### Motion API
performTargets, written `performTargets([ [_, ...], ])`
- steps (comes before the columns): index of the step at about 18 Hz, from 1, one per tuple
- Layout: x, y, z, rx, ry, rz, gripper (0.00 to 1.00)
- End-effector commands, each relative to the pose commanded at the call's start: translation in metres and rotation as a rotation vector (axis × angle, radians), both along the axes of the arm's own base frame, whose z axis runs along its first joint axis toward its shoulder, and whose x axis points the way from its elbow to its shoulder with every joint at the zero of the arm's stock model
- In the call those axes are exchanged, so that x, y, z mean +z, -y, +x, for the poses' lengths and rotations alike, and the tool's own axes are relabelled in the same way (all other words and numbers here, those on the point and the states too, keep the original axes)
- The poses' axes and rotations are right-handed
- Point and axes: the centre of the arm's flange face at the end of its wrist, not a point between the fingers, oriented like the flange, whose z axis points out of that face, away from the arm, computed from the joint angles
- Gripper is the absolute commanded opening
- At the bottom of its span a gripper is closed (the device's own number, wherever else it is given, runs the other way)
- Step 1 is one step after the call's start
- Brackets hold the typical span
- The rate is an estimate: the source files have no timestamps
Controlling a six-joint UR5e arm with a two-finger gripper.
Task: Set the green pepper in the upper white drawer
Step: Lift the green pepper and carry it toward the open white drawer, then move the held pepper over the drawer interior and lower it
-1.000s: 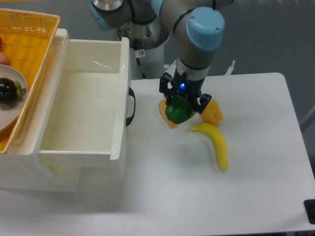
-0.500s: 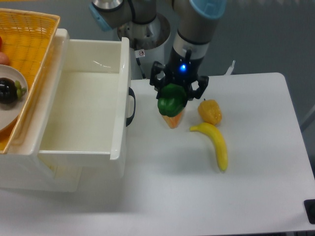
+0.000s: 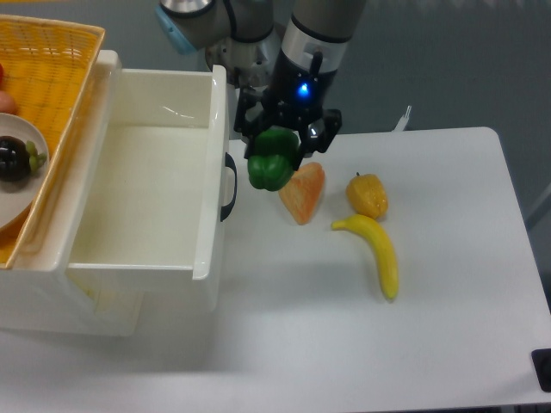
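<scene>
My gripper [image 3: 277,157] is shut on the green pepper [image 3: 270,169] and holds it in the air above the table, just right of the upper white drawer [image 3: 138,202]. The drawer is pulled open, its inside bare, with its black handle [image 3: 229,187] on the front wall facing the pepper. The pepper hangs close to the handle, a little above the drawer's rim level.
An orange wedge-shaped fruit piece [image 3: 303,194], a yellow-orange pepper [image 3: 368,195] and a banana [image 3: 379,250] lie on the white table right of the drawer. A yellow woven basket [image 3: 43,77] with a plate and a dark fruit [image 3: 15,159] sits left of the drawer.
The gripper has lifted the green pepper off the table and carried it up and to the left, from beside the orange wedge toward the drawer's front.
</scene>
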Motion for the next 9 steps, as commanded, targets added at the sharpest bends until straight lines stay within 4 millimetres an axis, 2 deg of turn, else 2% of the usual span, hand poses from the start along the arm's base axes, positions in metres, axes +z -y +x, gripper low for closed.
performTargets([
  [9,0.003,-0.016,0.046,-0.034,0.045,-0.04,0.45],
])
